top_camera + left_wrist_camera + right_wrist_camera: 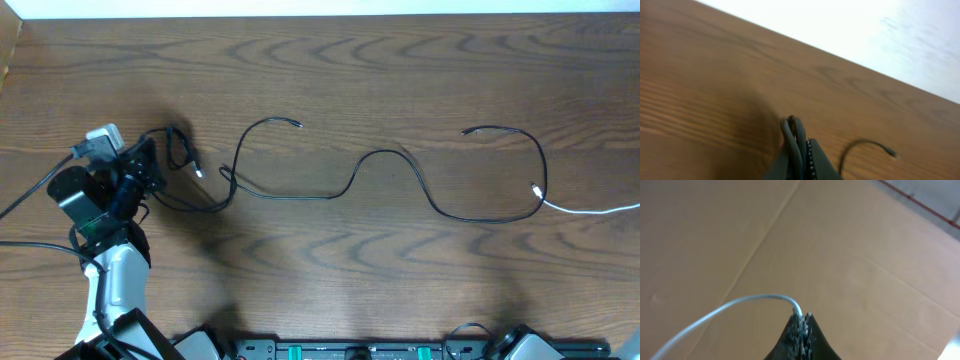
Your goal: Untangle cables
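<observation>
Pinching a doubled loop of black cable, the left gripper has its jaws closed tight on the cord at the left side of the table, evidently to pull it away from the rest. The long black cable snakes rightward across the wood in open waves, with one plug end curling free left of centre and another at the right. Whether the held loop is a separate cord is hard to tell from above; the two meet in a small snarl. The white cable meets the black one at the right and runs off the frame's right edge. There the right gripper, outside the overhead view, clamps it between shut jaws, likely so the line can be tensioned away from the tangle.
</observation>
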Robot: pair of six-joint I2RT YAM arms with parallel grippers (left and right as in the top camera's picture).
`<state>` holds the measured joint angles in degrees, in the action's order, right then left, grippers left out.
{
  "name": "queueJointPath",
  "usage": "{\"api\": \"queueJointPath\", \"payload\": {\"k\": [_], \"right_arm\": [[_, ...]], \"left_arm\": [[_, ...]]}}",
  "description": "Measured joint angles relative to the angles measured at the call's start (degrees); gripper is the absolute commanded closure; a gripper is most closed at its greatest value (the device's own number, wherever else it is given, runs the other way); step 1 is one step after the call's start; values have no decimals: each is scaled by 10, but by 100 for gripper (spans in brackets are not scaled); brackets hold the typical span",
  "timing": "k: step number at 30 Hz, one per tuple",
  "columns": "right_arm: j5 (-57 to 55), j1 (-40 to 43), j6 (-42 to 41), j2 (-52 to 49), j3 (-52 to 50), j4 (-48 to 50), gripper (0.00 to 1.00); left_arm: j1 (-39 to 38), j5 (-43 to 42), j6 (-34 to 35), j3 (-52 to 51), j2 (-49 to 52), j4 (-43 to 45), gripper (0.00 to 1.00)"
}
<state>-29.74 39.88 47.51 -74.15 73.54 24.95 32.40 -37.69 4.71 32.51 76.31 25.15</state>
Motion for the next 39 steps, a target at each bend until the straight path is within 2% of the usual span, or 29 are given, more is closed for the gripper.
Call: {"api": "queueJointPath", "payload": {"k": [5,11,16,22,34,39], "right_arm": [[35,-4,-21,0,0,-89,99],[52,-4,-29,0,0,-97,99],[57,-4,-34,0,0,-110,99],[58,-4,-46,0,0,-136,99],[59,-4,-52,-2,0,-177,99],[49,0,-6,-17,0,-155,99]], "left_arm": [[-1,96,37,0,0,74,93],[0,279,129,0,0,98,92],[10,367,154,0,0,98,93],[85,408,165,0,0,90,93],[275,426,165,0,0,12,92],[287,417,165,0,0,8,93]]}}
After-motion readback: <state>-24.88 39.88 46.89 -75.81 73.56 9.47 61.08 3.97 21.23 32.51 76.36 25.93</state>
